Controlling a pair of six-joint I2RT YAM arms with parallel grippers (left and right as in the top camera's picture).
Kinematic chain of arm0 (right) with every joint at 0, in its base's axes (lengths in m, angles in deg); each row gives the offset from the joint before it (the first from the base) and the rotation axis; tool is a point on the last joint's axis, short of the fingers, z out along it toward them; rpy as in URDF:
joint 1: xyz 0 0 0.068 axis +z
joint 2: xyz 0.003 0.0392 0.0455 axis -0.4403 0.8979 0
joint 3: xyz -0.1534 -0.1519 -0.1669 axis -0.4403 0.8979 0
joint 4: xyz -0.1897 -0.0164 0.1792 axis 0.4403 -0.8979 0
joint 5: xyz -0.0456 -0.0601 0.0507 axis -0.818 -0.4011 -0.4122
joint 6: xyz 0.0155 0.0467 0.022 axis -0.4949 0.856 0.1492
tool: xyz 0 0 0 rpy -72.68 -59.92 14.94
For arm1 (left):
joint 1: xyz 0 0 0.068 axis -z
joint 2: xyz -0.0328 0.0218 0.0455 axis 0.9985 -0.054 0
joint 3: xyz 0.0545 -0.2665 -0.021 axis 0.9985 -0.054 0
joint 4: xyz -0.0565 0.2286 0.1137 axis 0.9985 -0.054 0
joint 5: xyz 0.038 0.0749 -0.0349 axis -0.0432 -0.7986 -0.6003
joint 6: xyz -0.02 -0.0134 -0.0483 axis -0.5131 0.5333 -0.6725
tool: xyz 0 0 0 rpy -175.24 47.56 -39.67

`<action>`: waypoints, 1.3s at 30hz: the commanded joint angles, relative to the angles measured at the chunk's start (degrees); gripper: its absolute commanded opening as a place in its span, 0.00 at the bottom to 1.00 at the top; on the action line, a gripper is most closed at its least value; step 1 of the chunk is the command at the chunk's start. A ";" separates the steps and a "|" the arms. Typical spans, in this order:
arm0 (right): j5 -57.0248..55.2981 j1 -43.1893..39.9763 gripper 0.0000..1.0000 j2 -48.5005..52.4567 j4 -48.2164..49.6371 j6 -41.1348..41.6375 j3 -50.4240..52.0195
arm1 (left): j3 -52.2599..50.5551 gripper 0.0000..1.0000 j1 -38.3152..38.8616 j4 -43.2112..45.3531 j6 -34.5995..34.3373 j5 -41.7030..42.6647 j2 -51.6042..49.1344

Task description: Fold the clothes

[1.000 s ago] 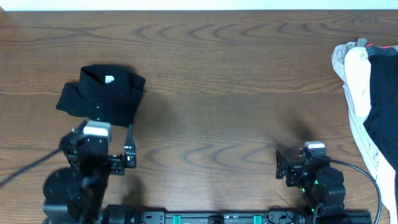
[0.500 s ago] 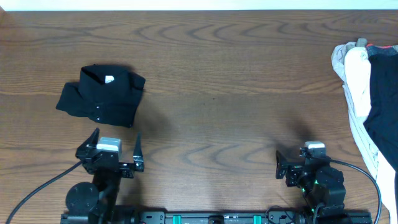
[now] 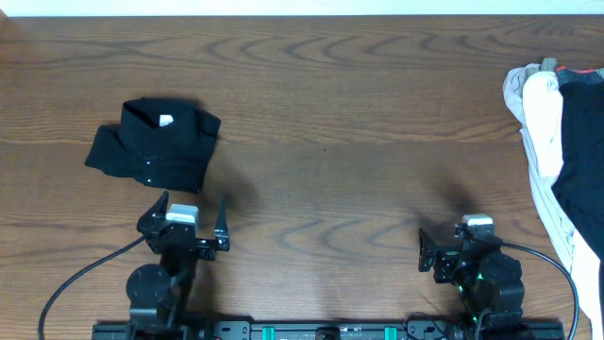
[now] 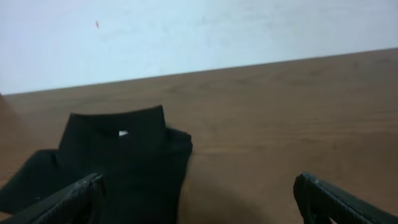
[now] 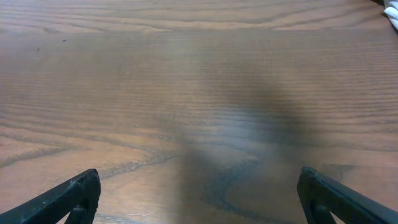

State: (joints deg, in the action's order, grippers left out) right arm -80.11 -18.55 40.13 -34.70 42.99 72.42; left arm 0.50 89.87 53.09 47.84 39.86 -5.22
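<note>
A folded black collared shirt [image 3: 156, 144] lies on the far left part of the wooden surface [image 3: 359, 142]. Its collar is turned to the far side, and a small white neck label [image 3: 166, 120] shows inside it. A sleeve or fold sticks out at its left, and a couple of tiny white marks [image 3: 151, 163] sit close to its near edge.

The left end effector [image 3: 191, 208] hovers just near of the shirt and slightly to its right. Its fingers are spread wide apart, with nothing between them and no contact with the cloth. The left wrist view looks across the shirt to the far edge of the surface and a pale wall [image 4: 186, 31].

The right end effector [image 5: 199, 177] sits at the near right, well apart from the shirt. Its fingers are also spread wide and hold nothing, and only bare wood grain lies ahead of it in the right wrist view.

At the far right edge of the surface lies a heap of other clothes. It is made up of a cream-white garment [image 3: 533, 113] beside a dark one [image 3: 580, 161], with a sliver of red [image 3: 576, 74] at its far end. Black cables [image 3: 85, 269] trail from both arms along the near edge.
</note>
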 commanded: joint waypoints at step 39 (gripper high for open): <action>0.42 -0.57 0.99 -0.55 -0.13 0.66 0.24 | -6.47 0.98 -0.39 4.59 -0.28 -0.24 0.42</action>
State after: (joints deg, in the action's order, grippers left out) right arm -80.09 -18.55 40.04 -34.70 42.99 72.44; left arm -4.33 89.67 57.68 47.66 39.86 -5.17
